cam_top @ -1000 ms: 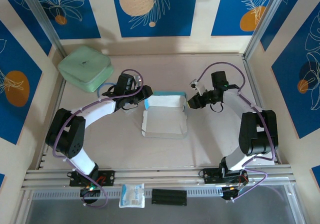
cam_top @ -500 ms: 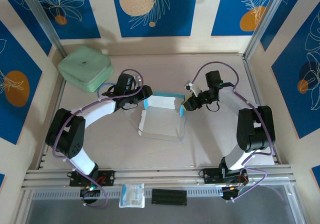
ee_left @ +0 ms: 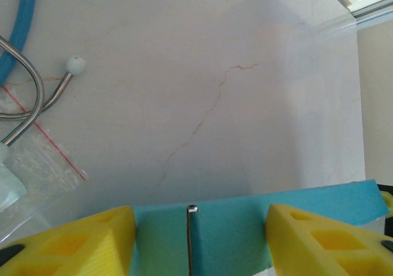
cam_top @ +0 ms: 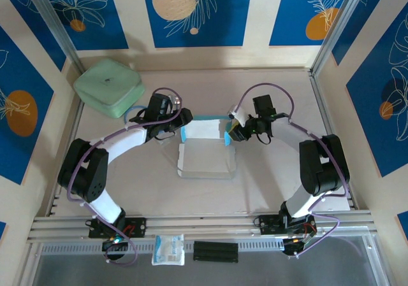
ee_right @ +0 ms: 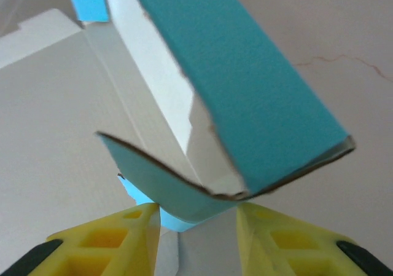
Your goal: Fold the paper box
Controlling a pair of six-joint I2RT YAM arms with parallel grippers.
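While both arms lean in over the pale counter (cam_top: pixel 268 184), the mint case (cam_top: pixel 108 86) sits off in its far left corner. The box (cam_top: pixel 205 155) lies mid-counter between the two tools, white face up, with its far and right flaps lifted and showing teal. The left tool (cam_top: pixel 180 121) stands wide at the box's far left corner, a teal flap spanning the gap between its yellow fingers (ee_left: pixel 92 239). The right tool (cam_top: pixel 234 132), at the far right corner, has a folded card corner between its parted fingers (ee_right: pixel 288 239); whether it pinches, I cannot tell. A clear packet (cam_top: pixel 169 249) lies on the near rail (cam_top: pixel 255 225).
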